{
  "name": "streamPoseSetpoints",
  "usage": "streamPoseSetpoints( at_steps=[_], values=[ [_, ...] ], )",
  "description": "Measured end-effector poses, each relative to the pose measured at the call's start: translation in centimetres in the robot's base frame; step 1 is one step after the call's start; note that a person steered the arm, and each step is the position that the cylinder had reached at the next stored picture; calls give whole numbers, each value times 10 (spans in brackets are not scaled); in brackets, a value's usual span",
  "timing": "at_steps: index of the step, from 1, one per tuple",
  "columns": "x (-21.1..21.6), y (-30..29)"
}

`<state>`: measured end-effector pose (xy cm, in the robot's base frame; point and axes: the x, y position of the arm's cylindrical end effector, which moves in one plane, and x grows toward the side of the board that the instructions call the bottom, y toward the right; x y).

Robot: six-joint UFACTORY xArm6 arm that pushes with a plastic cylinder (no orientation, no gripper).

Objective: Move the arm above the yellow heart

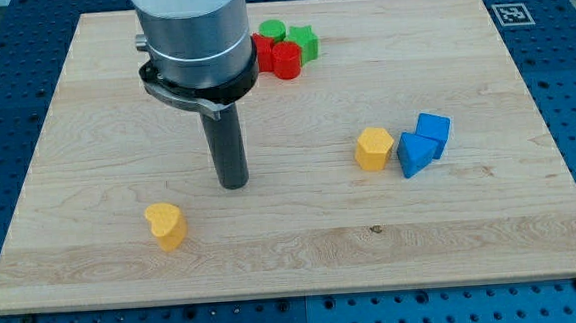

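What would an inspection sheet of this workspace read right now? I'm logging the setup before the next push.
Surface: wooden board, flat, on a blue perforated base.
Job's things: yellow heart near the view's bottom left, standing alone.
Clutter: yellow block beside a blue wedge-like block and a blue cube; red blocks and green blocks clustered at the view's top.
Grippers: none; my tip rests up and to the right of the heart, apart from it.
Cables: nothing seen.
Surroundings: a marker tag at the board's top right corner.
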<state>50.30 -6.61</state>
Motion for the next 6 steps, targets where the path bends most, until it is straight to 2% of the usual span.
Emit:
streamPoseSetpoints(
  at_steps=[4, 6],
  values=[
    [-4, -6],
    [-5, -37]
  ],
)
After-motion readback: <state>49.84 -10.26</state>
